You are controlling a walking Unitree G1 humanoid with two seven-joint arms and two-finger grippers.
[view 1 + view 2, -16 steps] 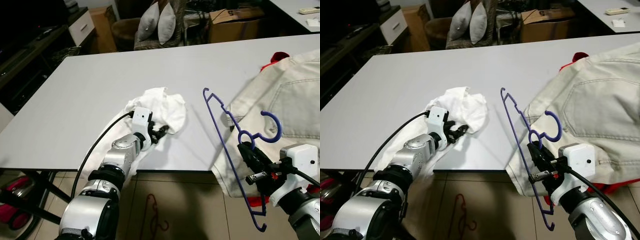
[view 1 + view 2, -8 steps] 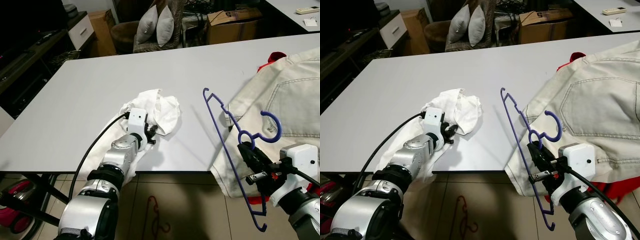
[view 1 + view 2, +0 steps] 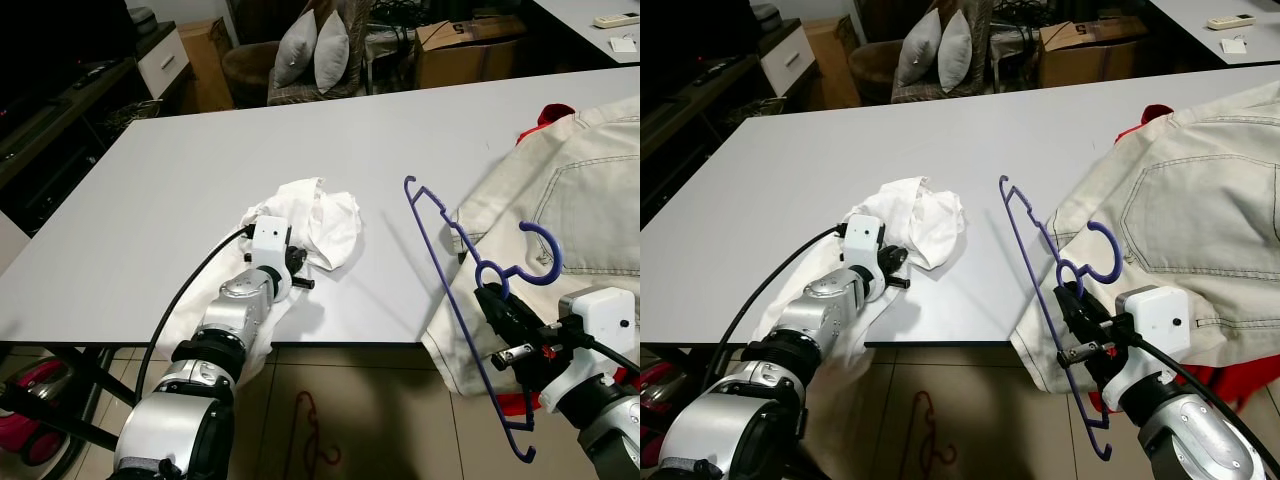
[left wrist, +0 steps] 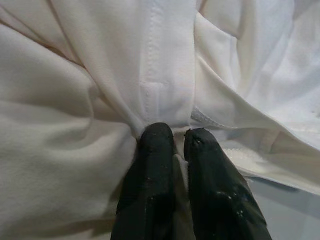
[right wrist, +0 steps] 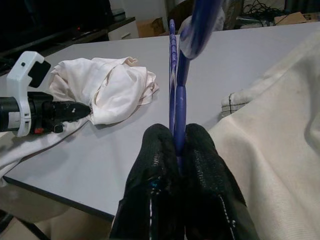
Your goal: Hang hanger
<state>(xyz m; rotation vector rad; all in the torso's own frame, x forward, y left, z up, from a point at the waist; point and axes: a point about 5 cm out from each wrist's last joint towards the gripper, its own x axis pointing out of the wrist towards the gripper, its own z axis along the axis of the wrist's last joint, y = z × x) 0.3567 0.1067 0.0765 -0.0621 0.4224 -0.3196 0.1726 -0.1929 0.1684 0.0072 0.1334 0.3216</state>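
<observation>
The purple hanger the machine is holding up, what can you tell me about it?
The hanger is thin and purple, plastic by its look, with a curled hook at the top, small notches along its sloping arms and an upturned tip at each end. It is held in the air, tilted, one arm reaching out over the table and the other hanging past the table's edge. The right gripper is clamped on it just below the hook. Behind it lies a cream garment; whether they touch is unclear.

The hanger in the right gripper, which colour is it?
The hanger held by the right gripper is blue-purple, clearest in the left eye view.
</observation>
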